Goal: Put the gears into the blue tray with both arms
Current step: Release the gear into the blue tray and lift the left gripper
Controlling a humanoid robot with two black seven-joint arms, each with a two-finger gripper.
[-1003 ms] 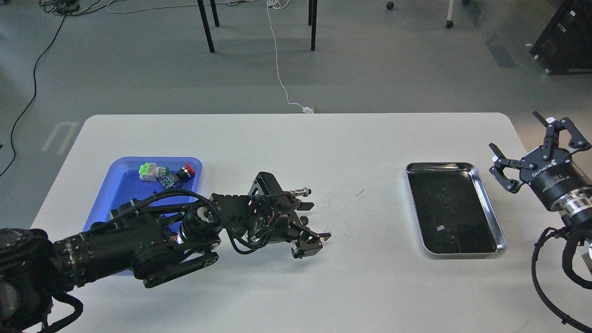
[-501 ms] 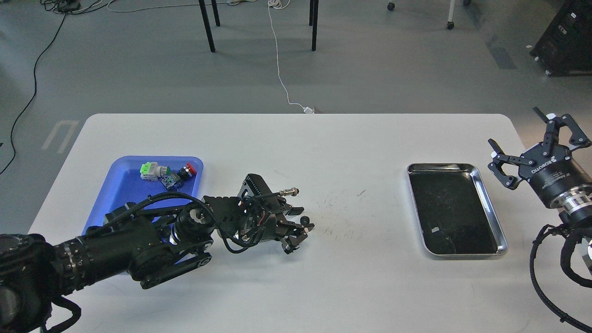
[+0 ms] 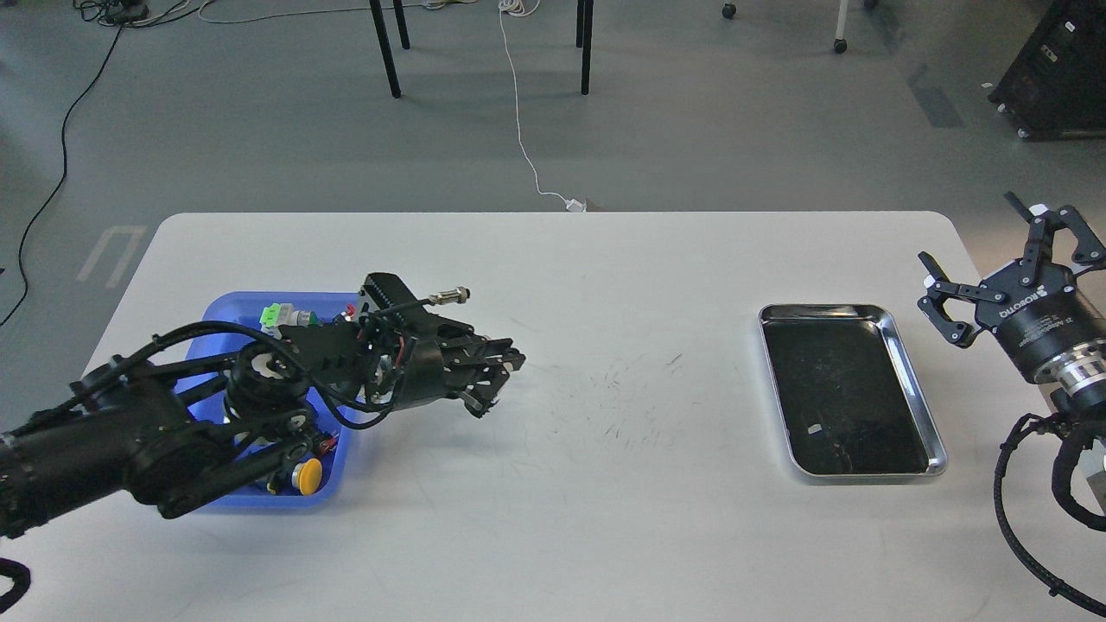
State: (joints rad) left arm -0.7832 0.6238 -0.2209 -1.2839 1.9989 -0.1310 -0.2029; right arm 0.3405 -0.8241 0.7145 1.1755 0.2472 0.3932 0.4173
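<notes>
**Our left arm over the blue tray's edge, our right held wide off the table**

Where our left arm reaches in across the blue tray [image 3: 220, 315], its gripper [image 3: 497, 380] hangs over the white table [image 3: 605, 518] just past the tray's right rim. Its fingers look drawn close together, but the gripper is dark and seen nearly end-on, so we cannot tell whether it is closed or whether a gear sits between the tips. No gear can be made out anywhere on the table or in the tray from our head view.

The tray lies at the table's left side, largely covered by our arm. In its far corner we see a push-button with a green part [image 3: 278, 317], and near its front rim a yellow-capped push-button [image 3: 306, 475].

Our right gripper [image 3: 994, 259] stands at the table's right edge, raised, its two fingers spread wide apart with nothing between them. Just to its left, the steel tray [image 3: 851, 309] rests flat on the table, its dark bottom showing, well apart from the blue tray.
</notes>
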